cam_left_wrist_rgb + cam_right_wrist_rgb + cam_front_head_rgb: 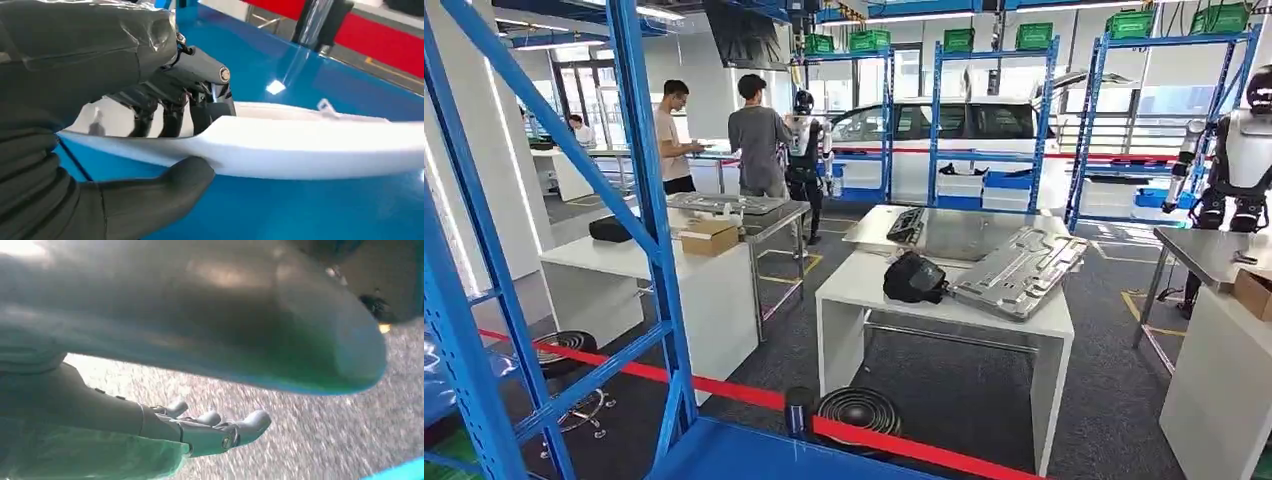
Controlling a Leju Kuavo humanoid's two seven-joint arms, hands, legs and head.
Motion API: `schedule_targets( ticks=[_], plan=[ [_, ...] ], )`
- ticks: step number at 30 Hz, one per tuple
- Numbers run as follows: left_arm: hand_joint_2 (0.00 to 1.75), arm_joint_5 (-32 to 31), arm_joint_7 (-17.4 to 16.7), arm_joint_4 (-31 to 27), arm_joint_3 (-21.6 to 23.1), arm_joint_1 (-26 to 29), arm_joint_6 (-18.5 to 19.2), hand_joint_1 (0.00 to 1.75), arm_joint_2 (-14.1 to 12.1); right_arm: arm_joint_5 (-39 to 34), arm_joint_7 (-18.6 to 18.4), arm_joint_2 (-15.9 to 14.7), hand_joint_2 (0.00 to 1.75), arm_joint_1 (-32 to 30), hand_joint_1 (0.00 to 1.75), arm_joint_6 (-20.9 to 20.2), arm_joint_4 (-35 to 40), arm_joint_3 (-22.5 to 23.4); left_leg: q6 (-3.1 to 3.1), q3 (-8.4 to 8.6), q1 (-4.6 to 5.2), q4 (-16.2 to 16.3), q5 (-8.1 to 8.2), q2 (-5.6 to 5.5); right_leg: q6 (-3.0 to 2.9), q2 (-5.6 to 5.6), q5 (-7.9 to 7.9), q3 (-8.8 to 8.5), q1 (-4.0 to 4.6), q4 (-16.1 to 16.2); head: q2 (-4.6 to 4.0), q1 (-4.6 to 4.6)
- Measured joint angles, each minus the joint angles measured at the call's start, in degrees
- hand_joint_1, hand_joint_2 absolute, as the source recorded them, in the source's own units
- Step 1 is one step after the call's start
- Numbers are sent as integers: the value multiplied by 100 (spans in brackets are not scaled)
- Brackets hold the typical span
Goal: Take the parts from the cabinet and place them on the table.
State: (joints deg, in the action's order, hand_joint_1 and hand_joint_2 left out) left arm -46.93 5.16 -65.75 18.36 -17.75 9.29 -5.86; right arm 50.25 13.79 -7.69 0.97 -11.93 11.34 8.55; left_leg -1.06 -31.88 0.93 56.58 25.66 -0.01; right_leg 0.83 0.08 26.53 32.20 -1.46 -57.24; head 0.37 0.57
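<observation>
We log: blue cabinet shelf; white worktop beyond it, bearing a grey metal panel; long white part, just above the shelf, grasped by our left hand; right hand released, fingers extended over grey floor.

Left hand gripping a long white part: the thumb presses one long side and the dark fingers curl over the opposite edge. The part lies just above the glossy blue shelf. Beyond the shelf, a red barrier strip and a dark post.
</observation>
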Motion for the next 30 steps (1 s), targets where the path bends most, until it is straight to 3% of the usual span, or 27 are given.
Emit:
schedule_targets(
  ticks=[2,4,6,8,9,10,11,13,14,15,18,19,20,21,23,24,25,26,28,29,30],
  plan=[
    [175,7,0,-7,-5,3,0,175,-4,0,22,2,0,3,0,2,4,-2,22,-3,-7,-14,-14,-1,-82,-3,5,13,39,-44,-2,11],
    [175,7,-5,-18,-7,9,15,175,-26,-2,48,13,0,2,0,2,7,-4,57,-54,-38,37,34,-4,-132,-6,-18,2,-20,-22,0,11],
    [175,4,-22,-53,-7,10,35,175,-35,-22,77,2,0,2,0,24,7,-4,151,-300,-70,630,413,-4,-181,-7,-21,4,-15,-21,-2,33],
    [175,-13,-50,-57,-2,30,46,175,-39,-31,79,4,0,-5,0,37,7,-4,203,-744,-111,1543,797,-3,-200,-7,-22,26,1,-24,-2,35],
    [175,-15,-57,-59,-2,50,50,175,-42,-35,79,4,0,-16,0,39,7,-4,210,-892,-122,1831,845,-2,-201,-7,-23,31,6,-25,-2,37],
    [175,-15,-61,-61,-2,66,50,175,-44,-35,79,4,0,-25,0,44,7,-4,203,-888,-122,1812,760,-3,-200,-5,-23,27,12,-25,0,37],
    [175,-39,-68,-68,-2,68,50,175,-44,-35,79,4,0,-27,0,61,7,-4,181,-754,-120,1530,565,-3,-200,-1,-23,20,25,-25,-2,40],
    [175,-77,-88,-131,-2,66,9,175,-50,-35,81,13,0,-24,0,92,9,-7,81,-240,-90,522,71,-8,-199,11,-23,-8,50,-19,0,42],
    [175,-96,-90,-164,-9,60,-13,175,-61,-35,81,20,0,-22,0,96,13,-7,-6,-25,-48,97,1,-10,-197,11,-24,-14,29,-13,0,42],
    [175,-118,-90,-210,-9,61,-50,175,-66,-35,81,55,0,-13,0,98,15,-13,-28,22,-32,11,62,14,-181,8,-30,10,86,-14,-2,26],
    [175,-133,-88,-319,-33,93,-146,175,-72,-37,79,37,0,-1,0,105,22,-20,-62,-16,19,-8,39,10,-110,-5,-70,21,27,22,0,44],
    [175,-147,-59,-418,-66,110,-197,175,-70,-37,79,46,0,4,0,105,28,-26,-100,75,-8,-114,-25,16,-78,-5,-76,10,57,39,0,40],
    [175,-160,-28,-492,-88,132,-241,175,-42,-39,79,48,0,-2,0,105,31,-31,-94,121,-52,-219,-92,39,-76,-17,-46,65,44,-20,0,37],
    [175,-164,17,-604,-112,134,-293,175,-39,-46,79,39,0,-4,0,105,31,-33,-125,126,-42,-237,-115,35,-84,-13,81,152,54,-189,0,26],
    [175,5,165,-877,-175,242,-310,175,-14,-63,79,11,0,-12,0,105,31,-37,-135,77,-36,-224,-122,38,-138,-12,501,637,40,-1182,0,18],
    [175,206,325,-1055,-227,329,-315,175,4,-70,81,9,0,-24,0,105,31,-39,-135,63,-36,-220,-122,37,-114,-12,602,838,37,-1586,0,18],
    [175,368,471,-1168,-258,401,-330,175,35,-74,83,7,0,-32,0,105,31,-42,-134,55,-41,-208,-121,34,-70,-13,590,906,23,-1712,0,18],
    [175,664,709,-1317,-287,465,-339,175,80,-74,83,0,0,-37,0,105,31,-44,-125,53,-49,-196,-115,27,-7,-13,490,823,1,-1543,0,15],
    [175,1457,1242,-1754,-365,617,-315,175,151,-81,83,-9,0,-28,0,120,31,-46,-69,46,-75,-127,-72,24,137,-18,135,410,-50,-707,0,16],
    [175,1891,1458,-2030,-396,650,-230,175,207,-81,81,-13,0,-26,0,122,31,-50,-13,10,-81,-21,-13,20,194,-30,-28,128,-90,-126,0,9],
    [175,2154,1565,-2154,-405,667,-146,175,227,-81,74,-7,0,-15,0,120,31,-57,28,-38,-48,41,29,14,130,-5,41,122,-52,-169,-2,2]
  ],
)
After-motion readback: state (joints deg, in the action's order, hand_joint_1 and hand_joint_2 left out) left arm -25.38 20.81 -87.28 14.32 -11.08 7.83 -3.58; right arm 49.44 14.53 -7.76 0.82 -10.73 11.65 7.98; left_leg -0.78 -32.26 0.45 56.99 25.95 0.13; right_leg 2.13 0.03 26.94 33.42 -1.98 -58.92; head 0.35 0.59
